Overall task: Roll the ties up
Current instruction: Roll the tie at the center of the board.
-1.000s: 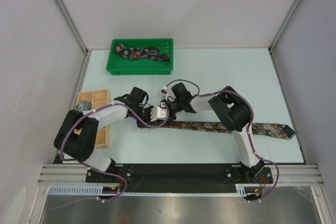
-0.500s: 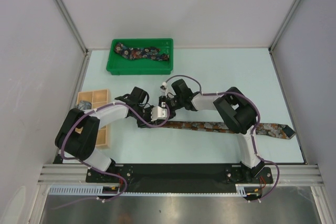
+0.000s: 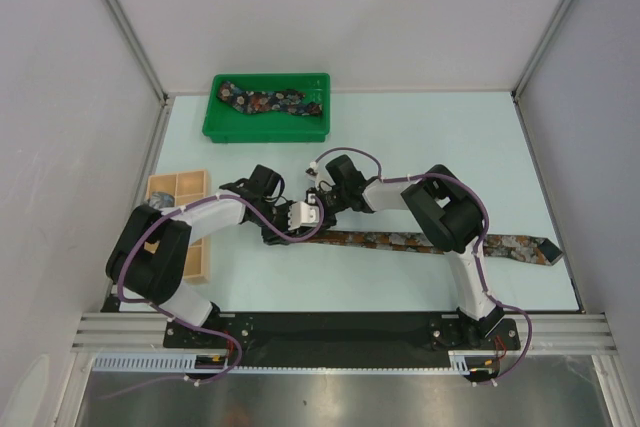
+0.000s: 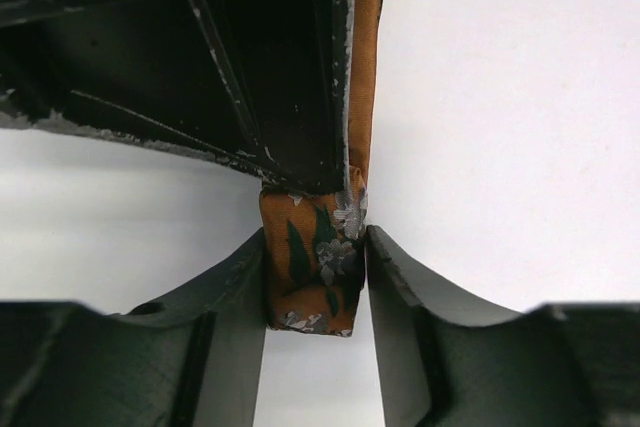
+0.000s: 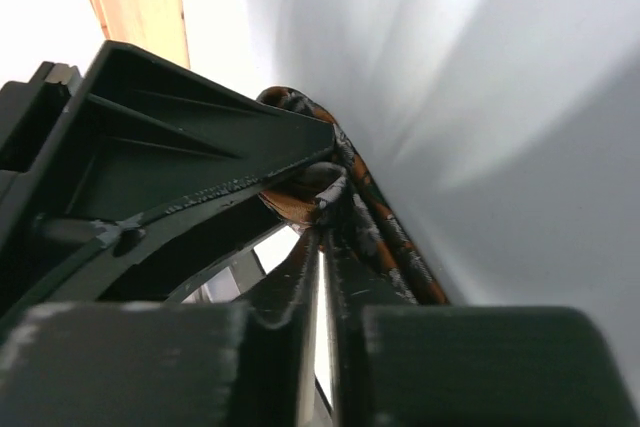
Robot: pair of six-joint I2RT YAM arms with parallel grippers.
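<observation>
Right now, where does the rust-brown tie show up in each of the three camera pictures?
Top external: rust-brown tie lies flat across the table, centre to right side.
Left wrist: its folded end sits centre-low, between the left gripper's open fingers.
Right wrist: a strip runs from centre to lower right, beside the right gripper.
Shared landmark: the folded end where both grippers meet.

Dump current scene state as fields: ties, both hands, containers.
rust-brown tie: stretched flat across the table, left end folded over
left hand: partly open around that folded end, one finger on each side
right hand: jaws nearly closed, tips at the same fold; whether it pinches fabric is unclear
navy floral tie: lying unrolled in the green tray
wooden box: at table's left edge, partly hidden by the left arm
progress: only the first fold is made
</observation>
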